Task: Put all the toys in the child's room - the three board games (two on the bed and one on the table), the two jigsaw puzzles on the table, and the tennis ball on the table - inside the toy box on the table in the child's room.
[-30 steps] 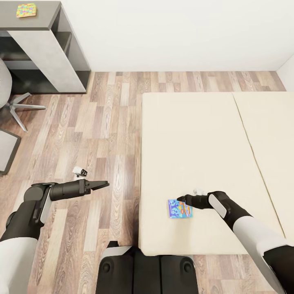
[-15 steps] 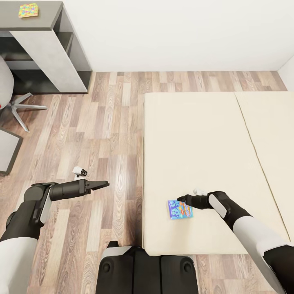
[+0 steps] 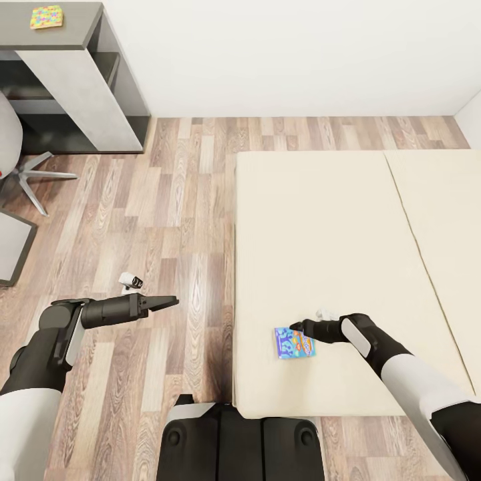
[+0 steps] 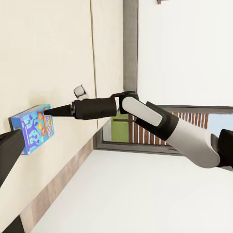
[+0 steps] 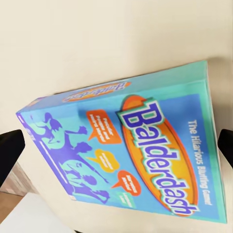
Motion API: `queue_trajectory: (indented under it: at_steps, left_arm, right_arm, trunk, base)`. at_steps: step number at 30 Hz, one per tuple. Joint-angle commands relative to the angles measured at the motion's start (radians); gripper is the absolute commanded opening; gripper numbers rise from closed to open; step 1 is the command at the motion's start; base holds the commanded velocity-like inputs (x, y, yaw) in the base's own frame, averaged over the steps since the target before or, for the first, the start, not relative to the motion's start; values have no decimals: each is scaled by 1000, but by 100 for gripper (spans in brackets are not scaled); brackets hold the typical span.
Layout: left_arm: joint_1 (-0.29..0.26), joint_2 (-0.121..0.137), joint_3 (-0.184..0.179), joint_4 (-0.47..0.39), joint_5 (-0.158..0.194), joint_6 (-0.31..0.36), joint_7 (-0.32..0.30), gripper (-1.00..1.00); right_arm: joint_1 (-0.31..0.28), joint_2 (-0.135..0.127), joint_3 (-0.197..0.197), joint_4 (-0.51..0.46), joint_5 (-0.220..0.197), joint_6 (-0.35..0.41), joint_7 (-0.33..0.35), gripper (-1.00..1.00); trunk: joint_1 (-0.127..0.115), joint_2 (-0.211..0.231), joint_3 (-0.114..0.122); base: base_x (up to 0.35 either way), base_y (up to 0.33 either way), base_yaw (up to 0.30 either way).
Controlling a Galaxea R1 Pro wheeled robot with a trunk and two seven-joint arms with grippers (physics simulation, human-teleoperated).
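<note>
A blue Balderdash board game (image 3: 294,342) lies flat on the cream bed (image 3: 321,227), near its front left corner. My right gripper (image 3: 298,327) hovers at the box's far edge. In the right wrist view the box (image 5: 121,150) lies between the two dark fingertips (image 5: 9,150), which stand wide apart, so the gripper is open and holds nothing. In the left wrist view the box (image 4: 34,128) shows with the right gripper (image 4: 48,111) at its upper edge. My left gripper (image 3: 171,302) hangs open over the wooden floor, left of the bed, with nothing in it.
A dark desk (image 3: 73,40) stands at the back left with a colourful flat box (image 3: 45,16) on top. An office chair (image 3: 20,167) sits beside it. A strip of wooden floor (image 3: 187,214) runs between the desk and the bed.
The whole picture shifted slightly a second ago, so the camera moved. Both arms and the board game have stayed where they were.
</note>
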Motion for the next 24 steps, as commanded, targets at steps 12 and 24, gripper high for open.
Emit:
queue_trajectory:
  at_steps: [12, 24]
  left_arm:
    - [0, 0, 0, 0, -1, 11, -4, 100]
    - [0, 0, 0, 0, -1, 11, -4, 100]
  right_arm:
    - [0, -2, 4, -1, 2, 3, 3, 100]
    - [0, -1, 4, -1, 2, 4, 3, 100]
  trunk:
    - [1, -2, -1]
    - [1, -2, -1]
  base:
    - [0, 33, 0]
    - [0, 75, 0]
